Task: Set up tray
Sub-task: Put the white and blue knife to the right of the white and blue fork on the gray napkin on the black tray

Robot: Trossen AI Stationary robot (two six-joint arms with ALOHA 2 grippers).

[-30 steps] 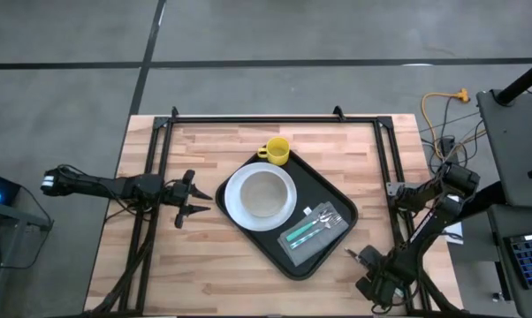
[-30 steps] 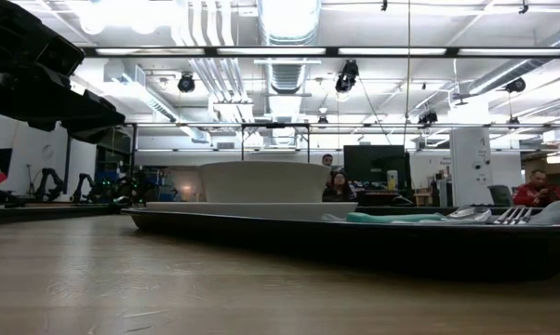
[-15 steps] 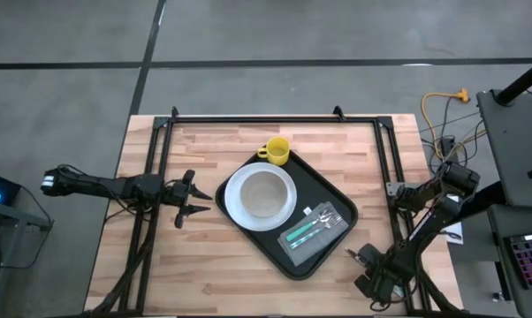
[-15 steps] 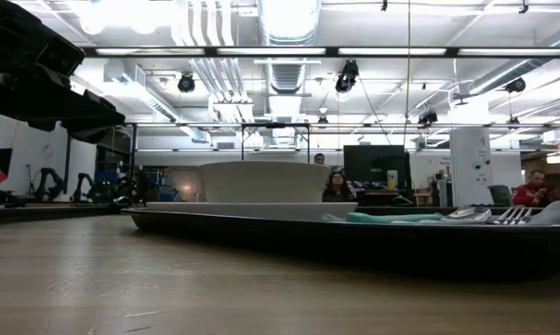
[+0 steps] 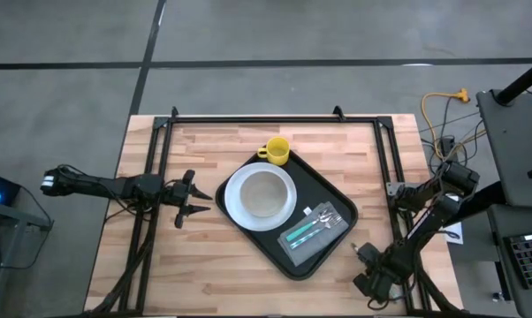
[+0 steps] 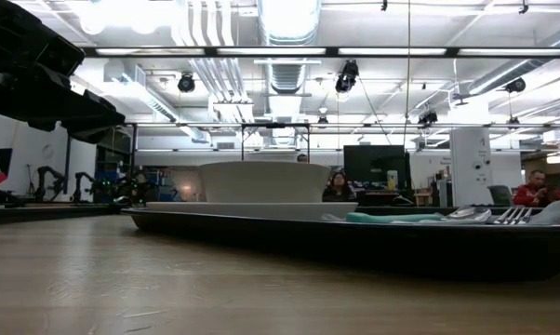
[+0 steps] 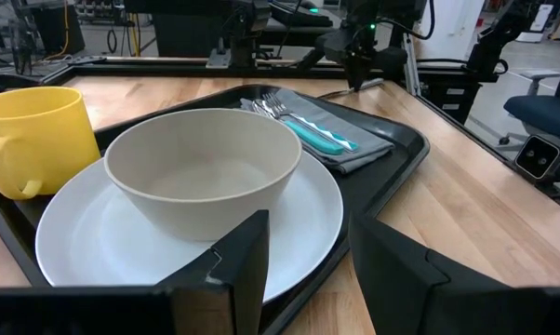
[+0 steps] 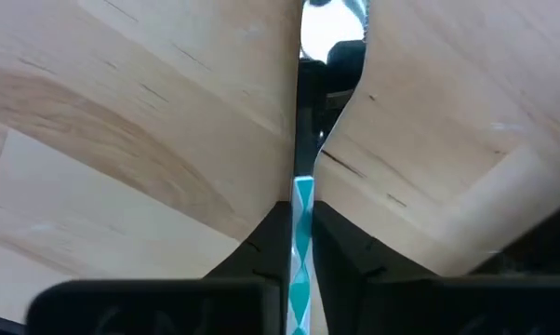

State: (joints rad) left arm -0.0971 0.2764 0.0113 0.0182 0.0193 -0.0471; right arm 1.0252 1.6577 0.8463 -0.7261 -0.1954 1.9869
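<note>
Tray: I saw the tray (image 5: 332,199) lying mid-table, angled, carrying plate (image 5: 239,208), bowl (image 5: 264,192), yellow mug (image 5: 277,151), cutlery on a napkin (image 5: 315,229).
Left gripper (image 5: 183,200): fingers apart, just beside the tray.
Right gripper (image 5: 356,253): pressed together near the tray's corner.

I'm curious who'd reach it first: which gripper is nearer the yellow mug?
Left. The left gripper waits beside the tray's left edge, short of the yellow mug; the right gripper sits past the tray's opposite corner.
</note>
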